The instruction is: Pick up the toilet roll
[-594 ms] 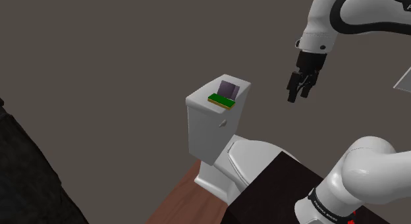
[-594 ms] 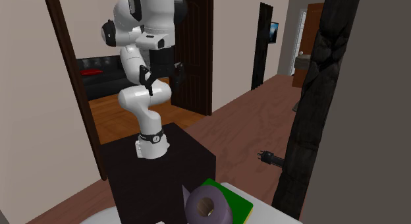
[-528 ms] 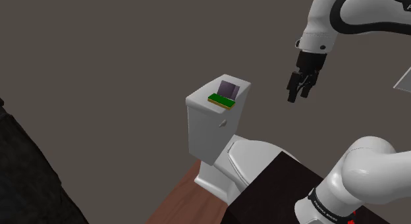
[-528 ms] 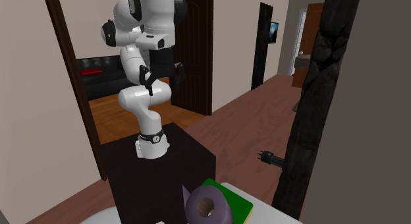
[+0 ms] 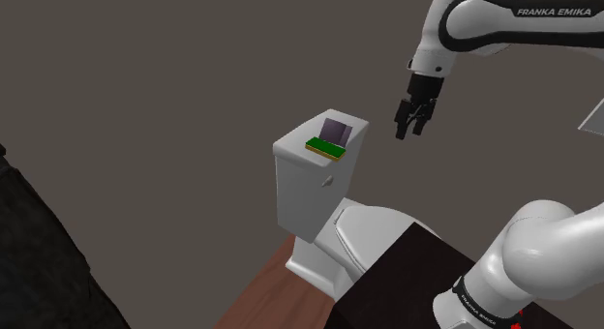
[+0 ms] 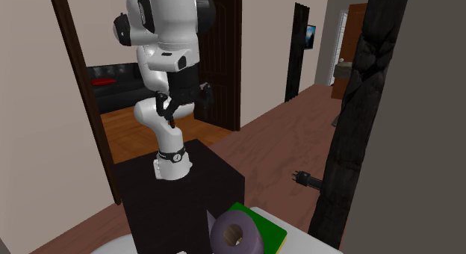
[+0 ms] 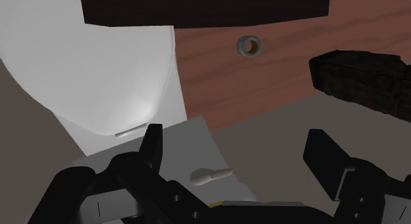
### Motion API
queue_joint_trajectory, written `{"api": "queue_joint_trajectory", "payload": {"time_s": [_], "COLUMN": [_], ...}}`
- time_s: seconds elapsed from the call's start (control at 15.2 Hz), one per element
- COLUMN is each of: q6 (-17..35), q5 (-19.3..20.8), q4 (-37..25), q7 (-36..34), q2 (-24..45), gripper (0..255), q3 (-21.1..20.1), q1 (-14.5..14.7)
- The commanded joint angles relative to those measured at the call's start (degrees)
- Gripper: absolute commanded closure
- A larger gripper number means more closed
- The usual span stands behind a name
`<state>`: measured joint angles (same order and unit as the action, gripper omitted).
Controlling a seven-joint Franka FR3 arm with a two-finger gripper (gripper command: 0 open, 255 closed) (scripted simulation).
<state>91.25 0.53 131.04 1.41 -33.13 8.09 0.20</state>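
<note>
The toilet roll [image 5: 335,132] is a purple-grey roll lying on its side beside a green pad [image 5: 325,147] on top of the white toilet tank [image 5: 308,187]. The second exterior view has the roll [image 6: 235,234] close up, its hole facing the camera. My black gripper [image 5: 410,120] hangs in the air to the shoulder view's right of the roll, a little higher and well apart from it. Its fingers stand apart with nothing between them [image 7: 236,138]. In the second exterior view the gripper [image 6: 182,103] hangs above the dark stand [image 6: 183,189].
The white toilet bowl lid [image 5: 363,230] sits between the tank and the stand [image 5: 407,279]. Past the gripper are the tank's flush handle [image 7: 211,174], wooden floor [image 7: 263,84], a small grey ring [image 7: 249,46] and a black object [image 7: 362,78]. A dark rough post [image 6: 362,118] stands beside the toilet.
The arm has swung toward the shoulder view's left and slightly up, bringing the gripper nearer the tank. The fingers remain apart. The roll has not moved.
</note>
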Motion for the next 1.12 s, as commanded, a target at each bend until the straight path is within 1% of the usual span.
{"api": "queue_joint_trajectory", "payload": {"time_s": [0.0,0.26,0.53,0.79,1.06], "q6": [2.47,6.2,8.6,9.55,8.95], "q5": [-0.53,-2.43,-5.41,-9.35,-13.86], "q4": [-2.12,-7.49,-14.13,-22.13,-31.69], "q7": [1.94,6.07,10.47,14.96,19.11], "q2": [4.13,12.63,21.43,30.55,40.05], "gripper": [0,0,0,0,0], "q3": [1.4,4.06,6.36,8.04,8.91], "q1": [0.28,0.89,1.31,1.16,0.12]}}
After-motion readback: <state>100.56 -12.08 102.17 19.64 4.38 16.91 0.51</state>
